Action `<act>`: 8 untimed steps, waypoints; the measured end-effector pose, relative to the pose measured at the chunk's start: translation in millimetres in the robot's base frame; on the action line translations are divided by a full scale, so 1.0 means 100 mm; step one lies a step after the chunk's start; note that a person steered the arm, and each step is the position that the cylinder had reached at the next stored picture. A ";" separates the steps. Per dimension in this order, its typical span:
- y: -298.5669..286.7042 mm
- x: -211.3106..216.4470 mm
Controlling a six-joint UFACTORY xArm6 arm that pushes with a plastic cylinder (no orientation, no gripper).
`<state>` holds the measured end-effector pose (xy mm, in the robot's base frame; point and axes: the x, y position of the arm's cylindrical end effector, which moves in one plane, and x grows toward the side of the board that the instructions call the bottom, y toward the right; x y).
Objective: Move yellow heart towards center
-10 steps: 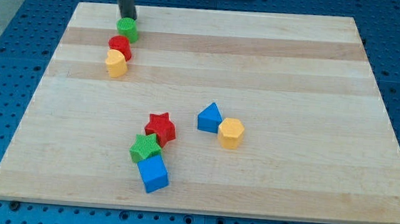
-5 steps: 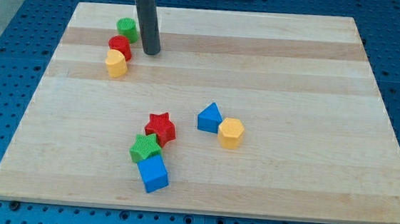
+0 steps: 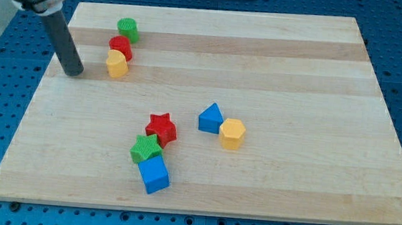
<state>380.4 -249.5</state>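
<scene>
The yellow heart [image 3: 117,64] lies at the view's upper left on the wooden board [image 3: 297,77]. It touches a red block [image 3: 120,46] just above it. A green round block [image 3: 128,28] sits a little above the red one. My tip [image 3: 72,73] rests on the board to the left of the yellow heart, a short gap away and not touching it. The rod leans up towards the view's top left corner.
Near the board's middle lie a red star [image 3: 161,129], a green star [image 3: 145,149] and a blue cube [image 3: 154,173], touching in a chain. A blue triangle [image 3: 210,118] touches a yellow hexagon [image 3: 232,134] to their right.
My tip went from above the green block to the right of the red block, and now stands left of the yellow heart. No block has moved.
</scene>
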 end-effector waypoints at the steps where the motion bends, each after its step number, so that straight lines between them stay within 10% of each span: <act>1: 0.05 -0.09; 8: 1.92 -0.49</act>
